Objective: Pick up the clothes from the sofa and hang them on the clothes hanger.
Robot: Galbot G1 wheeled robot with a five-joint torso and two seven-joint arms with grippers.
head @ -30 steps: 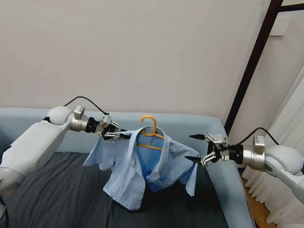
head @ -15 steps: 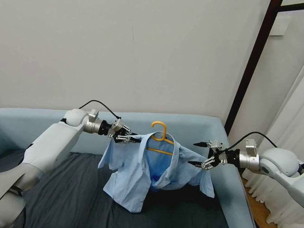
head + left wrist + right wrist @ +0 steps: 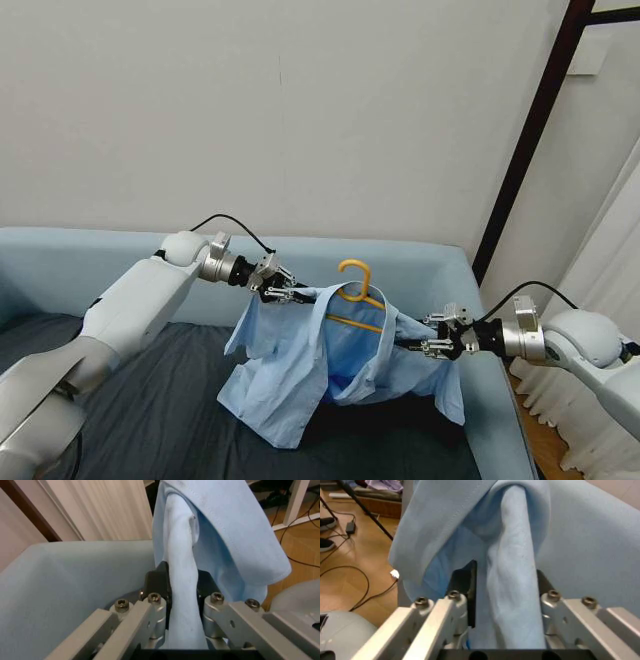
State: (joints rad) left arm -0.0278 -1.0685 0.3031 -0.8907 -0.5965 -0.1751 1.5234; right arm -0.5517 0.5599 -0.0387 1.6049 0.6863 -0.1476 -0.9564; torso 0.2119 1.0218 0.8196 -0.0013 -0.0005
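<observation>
The left claw (image 3: 283, 291), just left of the middle of the frame, pinches one shoulder of the blue shirt (image 3: 300, 370). The right claw (image 3: 428, 346), at the lower right, is closing on the other shoulder. The shirt hangs between them on an orange hanger (image 3: 352, 270), in front of the blue sofa (image 3: 90, 255).

Hanging shirt (image 3: 290, 380) blocks the middle; sofa seat (image 3: 170, 400) on the left lies open
</observation>
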